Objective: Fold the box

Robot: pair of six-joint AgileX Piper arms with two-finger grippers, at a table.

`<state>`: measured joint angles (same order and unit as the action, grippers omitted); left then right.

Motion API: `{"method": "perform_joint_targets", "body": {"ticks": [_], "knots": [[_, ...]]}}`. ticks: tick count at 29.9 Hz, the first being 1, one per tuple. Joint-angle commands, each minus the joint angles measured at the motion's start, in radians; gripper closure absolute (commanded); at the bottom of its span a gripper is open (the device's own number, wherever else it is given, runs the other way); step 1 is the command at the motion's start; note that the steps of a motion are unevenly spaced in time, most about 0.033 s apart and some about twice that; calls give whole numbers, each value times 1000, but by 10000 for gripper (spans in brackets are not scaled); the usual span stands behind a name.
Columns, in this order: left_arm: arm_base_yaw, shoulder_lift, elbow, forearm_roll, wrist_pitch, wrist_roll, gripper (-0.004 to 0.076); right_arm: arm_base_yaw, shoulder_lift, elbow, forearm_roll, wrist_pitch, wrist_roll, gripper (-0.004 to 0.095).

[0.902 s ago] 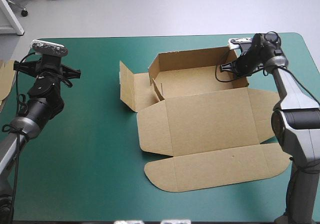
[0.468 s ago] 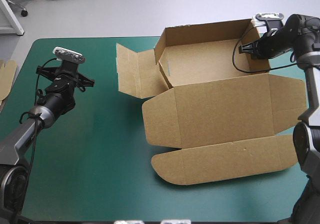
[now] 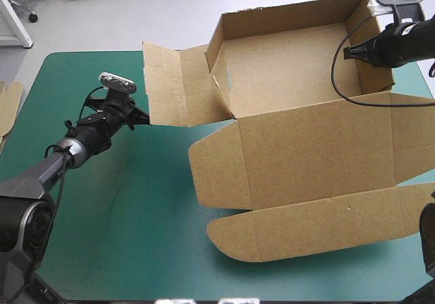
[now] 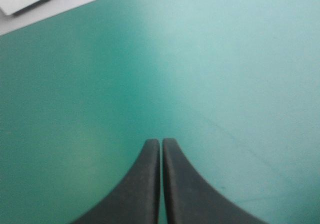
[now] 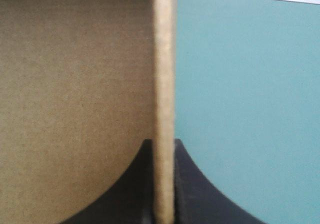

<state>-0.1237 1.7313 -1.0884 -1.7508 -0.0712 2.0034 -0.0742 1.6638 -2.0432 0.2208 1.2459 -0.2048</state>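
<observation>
Box (image 3: 312,154) higher, between raised right fingers (image 5: 130,196)

Your box (image 3: 309,151), centre right of the high view, is matt brown board, faintly ribbed. Its cut edge looks rough and fibrous where the right gripper (image 5: 162,144) pinches it. The teal-green cover (image 3: 136,215), lower left, looks smooth with a soft sheen. The left gripper (image 4: 160,142) has matt black fingers.

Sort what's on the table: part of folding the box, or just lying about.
Job in hand: box; right gripper, shut on its wall; left gripper, shut, near its side flap.
Lying about: spare board at the table's left edge.
</observation>
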Motion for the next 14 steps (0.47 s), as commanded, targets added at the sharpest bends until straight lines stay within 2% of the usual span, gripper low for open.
{"method": "perform_joint_targets", "body": {"ticks": [1, 6, 11, 14], "knots": [[-4, -2, -25, -65, 129, -90, 719, -10, -93, -30, 36, -7, 7, 936], [-4, 17, -25, -65, 256, -278, 719, -10, -128, -30, 34, -13, 13, 936], [-4, 17, -25, -65, 471, -476, 719, -10, -131, -30, 42, -3, 22, 941], [-4, 17, -25, -65, 635, -555, 719, -10, -135, -30, 67, 0, 22, 942]]}}
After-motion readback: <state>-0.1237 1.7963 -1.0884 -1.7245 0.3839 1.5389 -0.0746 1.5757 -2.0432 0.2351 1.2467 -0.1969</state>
